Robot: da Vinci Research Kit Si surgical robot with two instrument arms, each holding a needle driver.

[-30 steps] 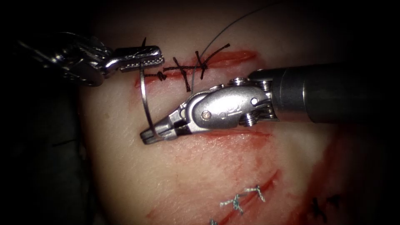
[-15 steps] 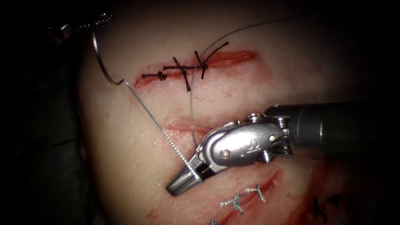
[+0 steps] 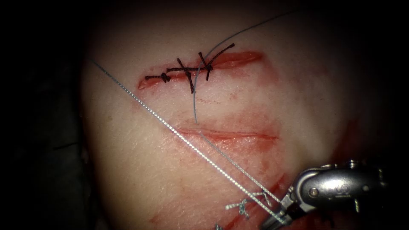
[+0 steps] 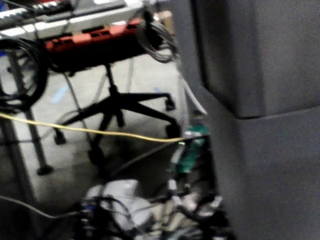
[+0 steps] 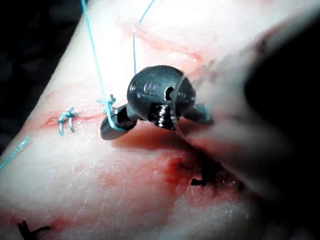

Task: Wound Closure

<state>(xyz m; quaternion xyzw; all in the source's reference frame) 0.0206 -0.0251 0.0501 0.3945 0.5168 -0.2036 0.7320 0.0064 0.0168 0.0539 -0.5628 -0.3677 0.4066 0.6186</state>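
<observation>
**Thread Drawn Tight Across the Tissue**

The right end effector [image 3: 279,218], the thread [image 3: 179,132] looped around its jaws, sits below and right of the open cut [image 3: 230,134] in the tissue [image 3: 140,170]. Two strands run taut from it: one into the cut, one slanting up and left past it. Above the cut lies a dark-stitched cut [image 3: 191,70].

No legible text; faint engraving on right gripper [image 3: 277,218] housing, possibly logo.
</observation>
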